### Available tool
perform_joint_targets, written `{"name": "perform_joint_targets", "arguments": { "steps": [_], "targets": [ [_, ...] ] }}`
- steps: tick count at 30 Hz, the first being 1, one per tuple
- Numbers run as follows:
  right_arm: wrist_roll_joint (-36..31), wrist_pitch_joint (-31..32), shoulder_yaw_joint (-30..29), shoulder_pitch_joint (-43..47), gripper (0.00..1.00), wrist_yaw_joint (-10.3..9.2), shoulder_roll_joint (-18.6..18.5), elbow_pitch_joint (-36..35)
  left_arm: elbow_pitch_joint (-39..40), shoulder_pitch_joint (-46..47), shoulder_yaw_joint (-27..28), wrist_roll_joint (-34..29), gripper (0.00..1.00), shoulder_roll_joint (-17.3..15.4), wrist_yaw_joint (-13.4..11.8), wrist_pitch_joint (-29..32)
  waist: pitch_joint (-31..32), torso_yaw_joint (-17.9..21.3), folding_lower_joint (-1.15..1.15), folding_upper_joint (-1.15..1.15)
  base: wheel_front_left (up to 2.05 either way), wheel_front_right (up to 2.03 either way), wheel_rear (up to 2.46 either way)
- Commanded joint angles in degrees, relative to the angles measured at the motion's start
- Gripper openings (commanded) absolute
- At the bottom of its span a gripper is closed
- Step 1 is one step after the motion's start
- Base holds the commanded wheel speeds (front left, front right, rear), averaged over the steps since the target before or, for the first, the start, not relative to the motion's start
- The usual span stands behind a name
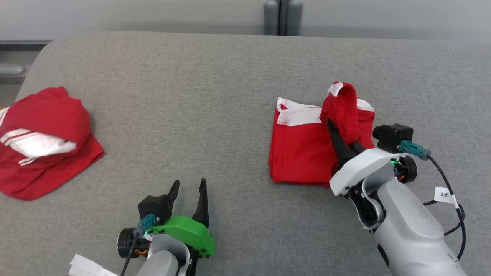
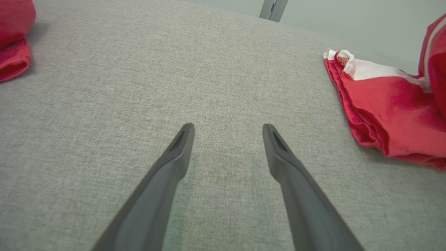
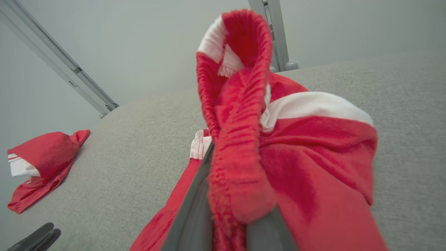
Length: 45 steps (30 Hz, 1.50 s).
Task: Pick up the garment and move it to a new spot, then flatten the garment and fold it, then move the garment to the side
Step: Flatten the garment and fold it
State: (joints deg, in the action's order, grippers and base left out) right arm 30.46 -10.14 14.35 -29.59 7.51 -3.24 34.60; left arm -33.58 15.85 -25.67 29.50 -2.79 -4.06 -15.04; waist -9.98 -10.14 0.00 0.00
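While its right arm reaches in from the lower right of the head view, pale forearm [image 1: 406, 230] angled up and toward the middle, the robot's right gripper [image 1: 342, 138] is pinched narrowly on the red waistband [image 1: 341, 103] of a red-and-white garment [image 1: 299, 153]. The band stands pulled up in a loop above the dark fingers. The rest of the cloth lies partly folded on the right half of the grey desk [image 1: 191, 96], its white panel toward the far edge. Seen from the right wrist, the gathered waistband [image 3: 240, 104] rises from between the two fingers and drapes over them, with the garment's body [image 3: 313, 157] falling away to that view's right.

The left gripper [image 1: 189, 183], mounted on a green housing [image 1: 184, 230], sits low near the front edge, left of centre. Its fingers point away from the robot and are spread wide with nothing between them. From the left wrist, only bare grey surface shows between those fingers, and the garment [image 2: 393, 104] lies off to the right, apart from them. Whether the fingertips touch the desk cannot be told.

A second red-and-white garment [image 1: 42, 145] lies bunched at the desk's left edge, well apart from both grippers. A black cable with a white tag [image 1: 445, 194] loops beside the right wrist.
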Motion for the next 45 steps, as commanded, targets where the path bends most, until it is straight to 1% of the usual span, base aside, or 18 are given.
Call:
{"name": "perform_joint_targets", "arguments": {
  "steps": [1, 2, 3, 4, 9, 12, 14, 16, 21, 25, 30, 34, 40, 45],
  "targets": [
    [-0.9, -0.6, 0.5, -0.9, 0.00, -0.05, 0.1, 1.5, 0.3, -0.6, -0.2, 1.3, 1.00, -0.2, -0.1, -0.2, 0.0, -3.4, 0.00, 0.00, 0.00, 0.00, 0.00],
    [-1.2, -0.9, 0.7, -1.3, 0.09, -0.05, 0.1, 2.5, 0.4, -0.6, -0.6, 1.4, 1.00, -0.2, 0.0, -0.2, 0.0, -4.1, 0.00, 0.00, 0.00, 0.00, 0.00],
    [-1.5, -1.2, 1.3, -1.8, 0.44, -0.05, 0.2, 3.6, 0.6, -0.5, -1.0, 1.4, 1.00, -0.2, 0.1, -0.2, -0.1, -4.8, 0.00, 0.00, 0.00, 0.00, 0.00],
    [-1.8, -1.6, 2.1, -2.2, 1.00, -0.05, 0.2, 4.5, 0.9, -0.4, -1.3, 1.4, 1.00, -0.2, 0.1, -0.2, -0.1, -5.3, 0.00, 0.00, 0.00, 0.00, 0.00],
    [-2.4, -3.8, 5.9, -3.7, 1.00, -0.05, 0.2, 7.9, 1.7, -1.0, -2.3, 1.5, 1.00, -0.2, -0.6, -0.2, 0.0, -6.9, 0.00, 0.00, 0.00, 0.00, 0.00],
    [-3.0, -4.7, 6.5, -3.6, 1.00, -0.05, 0.1, 8.6, 2.4, -1.3, -1.9, 0.9, 1.00, -0.2, -0.9, -0.2, 0.2, -6.3, 0.00, 0.00, 0.00, 0.00, 0.00],
    [-4.4, -5.0, 5.4, -3.3, 1.00, -0.05, 0.1, 8.7, 3.0, -1.2, -1.5, 0.0, 1.00, -0.2, -1.1, -0.2, 0.5, -5.3, 0.00, 0.00, 0.00, 0.00, 0.00],
    [-7.6, -5.1, 2.7, -3.1, 1.00, -0.05, 0.1, 7.5, 3.8, -1.2, -0.9, -1.4, 1.00, -0.2, -1.3, -0.2, 0.7, -3.9, 0.00, 0.00, 0.00, 0.00, 0.00],
    [-17.3, -5.1, -8.1, 1.6, 1.00, -0.05, 0.1, 1.2, 6.4, -1.0, 0.8, -7.5, 1.00, -0.2, -1.2, -0.2, 1.1, -0.3, 0.00, 0.00, 0.00, 0.00, 0.00],
    [-22.2, -5.1, -13.8, 5.6, 1.00, -0.05, 0.2, -2.6, 8.1, -1.5, 2.4, -11.5, 1.00, -0.2, -0.6, -0.2, 1.7, 2.3, 0.00, 0.00, 0.00, 0.00, 0.00],
    [-23.4, -5.1, -17.2, 10.3, 1.00, -0.05, 0.2, -5.1, 9.1, -3.2, 4.1, -15.1, 1.00, -0.2, 0.2, -0.2, 2.5, 4.8, 0.00, 0.00, 0.00, 0.00, 0.00],
    [-22.9, -5.1, -18.4, 14.0, 1.00, -0.05, 0.2, -5.7, 10.1, -5.6, 4.9, -17.0, 1.00, -0.2, 1.0, -0.2, 3.7, 6.3, 0.00, 0.00, 0.00, 0.00, 0.00],
    [-21.2, -5.1, -17.8, 18.9, 1.00, -0.05, 0.2, -4.8, 11.4, -10.2, 6.1, -17.0, 1.00, -0.2, 1.5, -0.2, 5.4, 8.3, 0.00, 0.00, 0.00, 0.00, 0.00],
    [-20.5, -5.1, -16.2, 20.6, 1.00, -0.05, 0.2, -4.5, 11.9, -11.9, 6.3, -16.4, 1.00, -0.2, 1.4, -0.2, 5.7, 8.5, 0.00, 0.00, 0.00, 0.00, 0.00]
  ]
}}
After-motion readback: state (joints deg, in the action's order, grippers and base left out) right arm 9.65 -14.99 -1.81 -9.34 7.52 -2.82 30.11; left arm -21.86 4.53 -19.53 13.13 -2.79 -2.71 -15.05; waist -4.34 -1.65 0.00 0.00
